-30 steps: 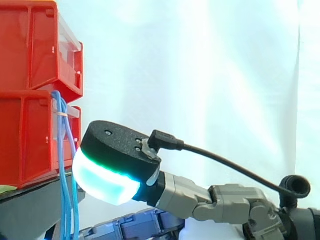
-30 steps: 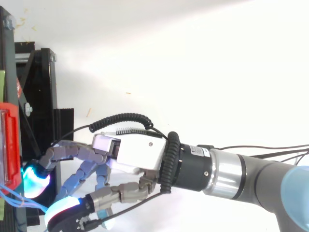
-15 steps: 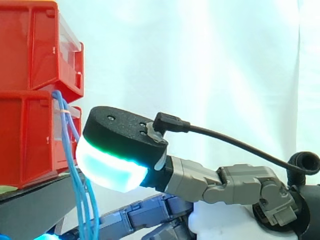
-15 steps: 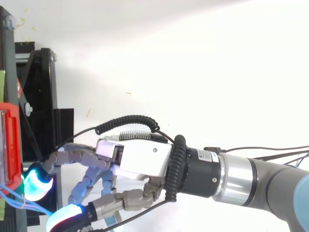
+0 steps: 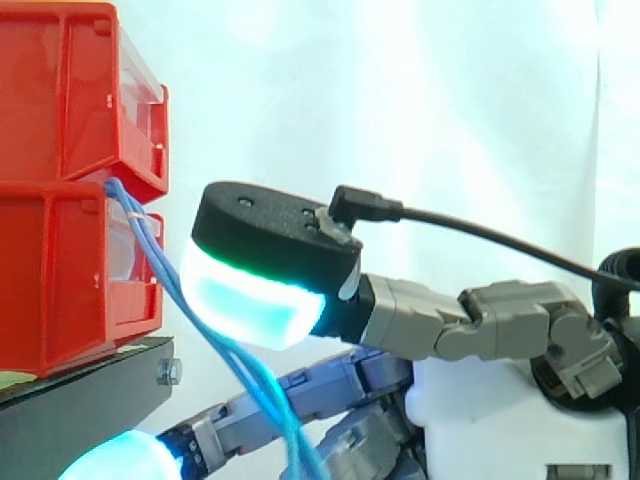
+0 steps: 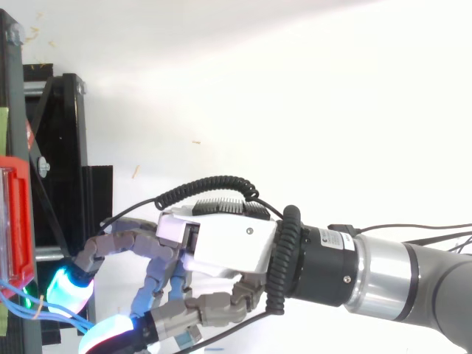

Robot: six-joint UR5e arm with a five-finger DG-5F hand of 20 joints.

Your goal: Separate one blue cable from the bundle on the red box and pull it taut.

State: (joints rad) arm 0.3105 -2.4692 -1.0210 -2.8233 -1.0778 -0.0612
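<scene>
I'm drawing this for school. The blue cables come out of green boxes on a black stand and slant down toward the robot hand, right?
Not quite: the boxes are red, not green. The side view shows the blue cables leaving them above the black stand and slanting down toward the hand.

Plain white curtain point(image 5: 450, 110) backdrop
</scene>
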